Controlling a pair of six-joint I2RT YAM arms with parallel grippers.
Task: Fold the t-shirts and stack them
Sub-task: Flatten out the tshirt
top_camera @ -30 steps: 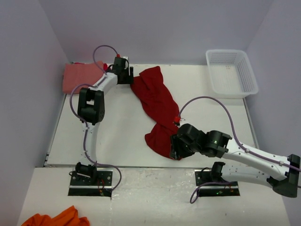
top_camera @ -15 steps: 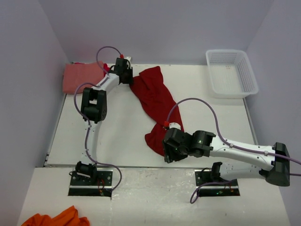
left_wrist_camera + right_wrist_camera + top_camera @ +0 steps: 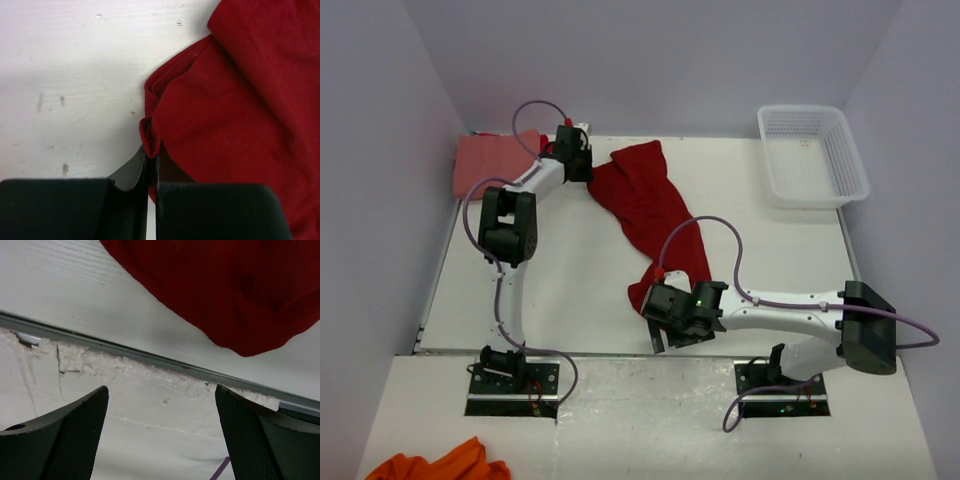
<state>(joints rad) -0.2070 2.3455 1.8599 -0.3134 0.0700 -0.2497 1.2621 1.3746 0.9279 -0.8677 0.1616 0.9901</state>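
I am working the spreading step on the red shirt (image 3: 650,205); no fold is started yet. The shirt is lying bunched in a long diagonal band on the worktop (image 3: 570,290), running from the upper centre of the top view down to the lower centre.

The left gripper (image 3: 151,157) is sitting at the band's upper left end. Its jaws are pressing fully together on a small pleat of the shirt's edge, as the left wrist view is showing.

The right gripper (image 3: 161,392) is hanging at the lower centre of the top view, just beside the band's lower end and over the worktop's near edge. Its fingers are standing wide apart and holding nothing. In the right wrist view the cloth is lying in the upper part of the frame, apart from the fingers.

The pink shirt (image 3: 490,162) is lying flat at the upper left, just beyond the left gripper. The orange shirt (image 3: 435,466) is lying crumpled at the bottom left, off the worktop.

Next move, as I am judging it:
1. I am advancing the right gripper onto the lower end of the red shirt.
2. I am closing it on one edge or corner, not on several bunched layers.
3. I am drawing both arms apart to flatten the shirt for folding.
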